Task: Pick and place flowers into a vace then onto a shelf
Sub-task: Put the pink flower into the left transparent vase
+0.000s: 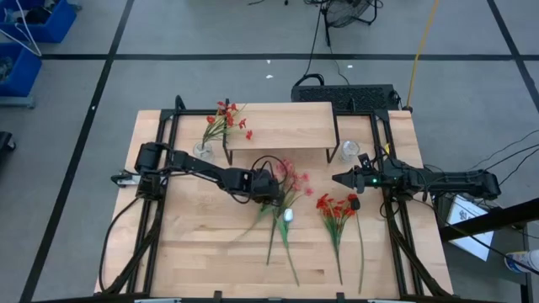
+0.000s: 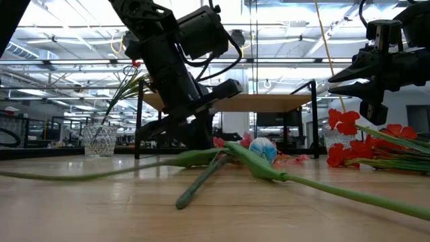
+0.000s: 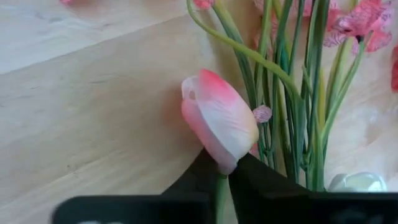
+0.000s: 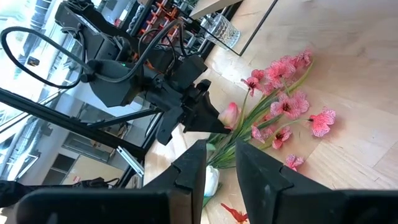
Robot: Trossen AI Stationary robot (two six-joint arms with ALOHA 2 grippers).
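Left hand (image 3: 224, 180) is clamped on the stem just under the soft pink tulip-shaped bud (image 3: 219, 121); stem runs back between its fingers.

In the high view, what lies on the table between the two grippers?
Between the left gripper and the right gripper, the high view shows pink blossoms, a white tulip bud, green stems and a spray of red flowers.

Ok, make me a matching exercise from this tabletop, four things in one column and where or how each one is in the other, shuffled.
1. pink bud
2. white tulip bud
3. left glass vase
4. right end effector

A. holds a red spray
B. lies on the table among green stems
C. hangs in the air, holding nothing
D. pinched at its base by the left end effector

Pairs: 1-D, 2-B, 3-A, 4-C
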